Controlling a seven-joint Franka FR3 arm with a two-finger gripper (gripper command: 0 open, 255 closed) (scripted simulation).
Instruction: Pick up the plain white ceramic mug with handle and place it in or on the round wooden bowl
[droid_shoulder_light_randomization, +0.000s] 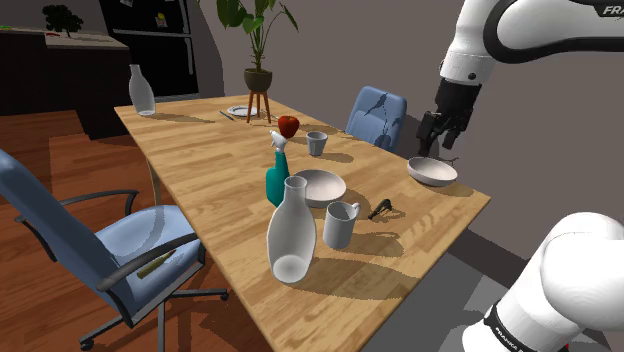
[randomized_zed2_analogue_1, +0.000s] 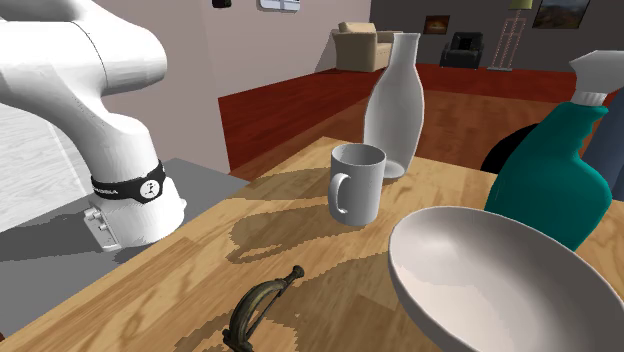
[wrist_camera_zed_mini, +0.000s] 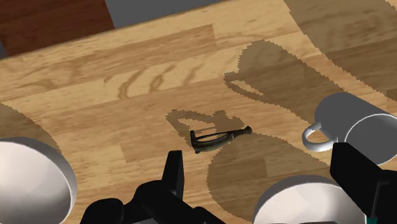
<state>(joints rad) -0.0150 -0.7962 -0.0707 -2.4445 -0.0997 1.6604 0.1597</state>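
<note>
The plain white mug (droid_shoulder_light_randomization: 340, 223) stands upright on the wooden table, handle toward the small dark metal object; it also shows as the mug (randomized_zed2_analogue_1: 357, 182) and the mug (wrist_camera_zed_mini: 353, 124). A pale round bowl (droid_shoulder_light_randomization: 320, 187) lies just behind it, beside a teal spray bottle (droid_shoulder_light_randomization: 277, 170). A second pale bowl (droid_shoulder_light_randomization: 432, 171) sits near the table's right corner. My gripper (droid_shoulder_light_randomization: 437, 140) hangs just above that second bowl, far from the mug. In the wrist view the gripper (wrist_camera_zed_mini: 261, 159) is open with nothing between its fingers.
A tall white vase (droid_shoulder_light_randomization: 291, 240) stands close to the mug on the shoulder view's left. A small dark metal object (droid_shoulder_light_randomization: 385, 209) lies between mug and right bowl. Farther back are a small cup (droid_shoulder_light_randomization: 317, 143), an apple (droid_shoulder_light_randomization: 288, 126), a glass bottle (droid_shoulder_light_randomization: 141, 92) and blue chairs (droid_shoulder_light_randomization: 376, 115).
</note>
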